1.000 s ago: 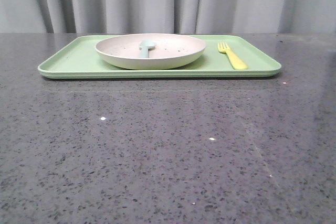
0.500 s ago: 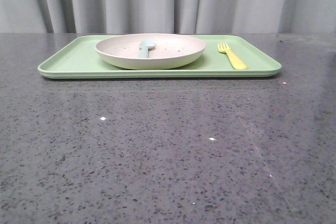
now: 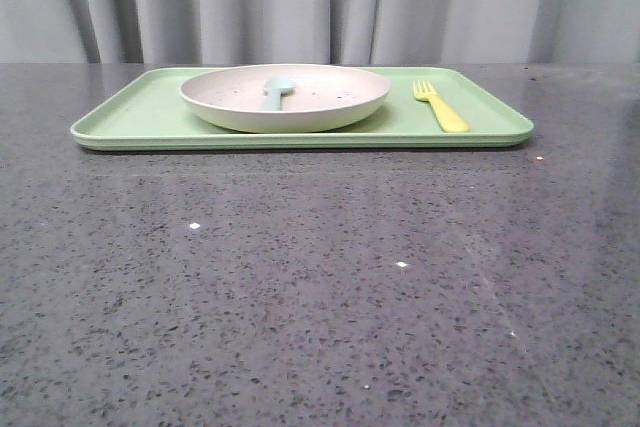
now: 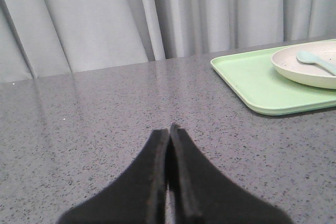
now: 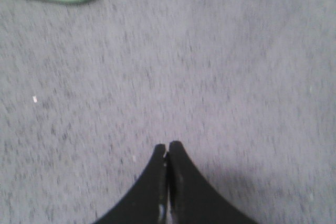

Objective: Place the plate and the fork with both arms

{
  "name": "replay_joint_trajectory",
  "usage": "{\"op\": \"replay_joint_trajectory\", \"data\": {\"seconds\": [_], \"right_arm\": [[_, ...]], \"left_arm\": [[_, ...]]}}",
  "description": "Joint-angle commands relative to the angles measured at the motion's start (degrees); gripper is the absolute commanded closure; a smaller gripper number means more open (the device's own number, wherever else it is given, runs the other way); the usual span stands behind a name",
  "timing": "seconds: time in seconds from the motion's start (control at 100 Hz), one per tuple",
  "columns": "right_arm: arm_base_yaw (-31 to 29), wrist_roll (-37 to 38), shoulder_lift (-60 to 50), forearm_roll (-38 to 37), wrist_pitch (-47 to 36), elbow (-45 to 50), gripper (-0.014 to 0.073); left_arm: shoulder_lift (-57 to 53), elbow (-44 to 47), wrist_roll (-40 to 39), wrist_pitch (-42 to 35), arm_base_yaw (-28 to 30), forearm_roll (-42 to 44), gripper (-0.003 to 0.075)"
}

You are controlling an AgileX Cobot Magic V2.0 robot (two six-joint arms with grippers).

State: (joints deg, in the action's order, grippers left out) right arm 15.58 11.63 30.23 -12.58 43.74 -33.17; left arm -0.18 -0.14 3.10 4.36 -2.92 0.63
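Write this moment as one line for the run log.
left gripper: shut, empty | right gripper: shut, empty | plate: on tray, holds spoon | fork: on tray

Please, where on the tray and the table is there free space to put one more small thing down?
On the tray, the bare strip left of the plate is free, as is the narrow gap between plate and fork. The plate holds a spoon. The whole table in front of the tray is bare. Both closed grippers, left and right, hover over bare table.
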Motion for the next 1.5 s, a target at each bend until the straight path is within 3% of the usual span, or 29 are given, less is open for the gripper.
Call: {"op": "replay_joint_trajectory", "data": {"seconds": [0.0, 0.15, 0.34, 0.54, 0.75, 1.06, 1.22, 1.49], "right_arm": [[-0.5, 0.0, -2.2, -2.1, -11.4, 1.1, 0.0662], [-0.5, 0.0, -8.1, -2.1, -22.9, 8.1, 0.0662], [-2.9, -0.7, -14.8, -1.4, -29.9, 15.8, 0.0662], [-8.4, -1.6, -21.3, 2.1, -32.9, 21.4, 0.0662], [-11.7, -10.1, -27.7, 9.5, -36.9, 26.4, 0.0662], [-11.9, -10.1, -32.2, 9.4, -39.2, 31.2, 0.0662], [-11.9, -10.1, -32.2, 9.4, -44.2, 34.5, 0.0662], [-11.9, -10.1, -32.2, 9.4, -44.2, 34.4, 0.0662]], "left_arm": [[-1.8, 0.8, -0.5, -4.4, -0.3, -0.1, 0.0741], [-1.8, 0.8, -0.5, -4.4, -0.3, -0.1, 0.0741], [-1.8, 0.8, -0.5, -4.4, -0.3, -0.1, 0.0741], [-1.8, 0.8, -0.5, -4.4, -0.3, -0.1, 0.0741], [-1.8, 0.8, -0.5, -4.4, -0.3, -0.1, 0.0741], [-1.8, 0.8, -0.5, -4.4, -0.3, -0.1, 0.0741], [-1.8, 0.8, -0.5, -4.4, -0.3, -0.1, 0.0741], [-1.8, 0.8, -0.5, -4.4, -0.3, -0.1, 0.0741]]}}
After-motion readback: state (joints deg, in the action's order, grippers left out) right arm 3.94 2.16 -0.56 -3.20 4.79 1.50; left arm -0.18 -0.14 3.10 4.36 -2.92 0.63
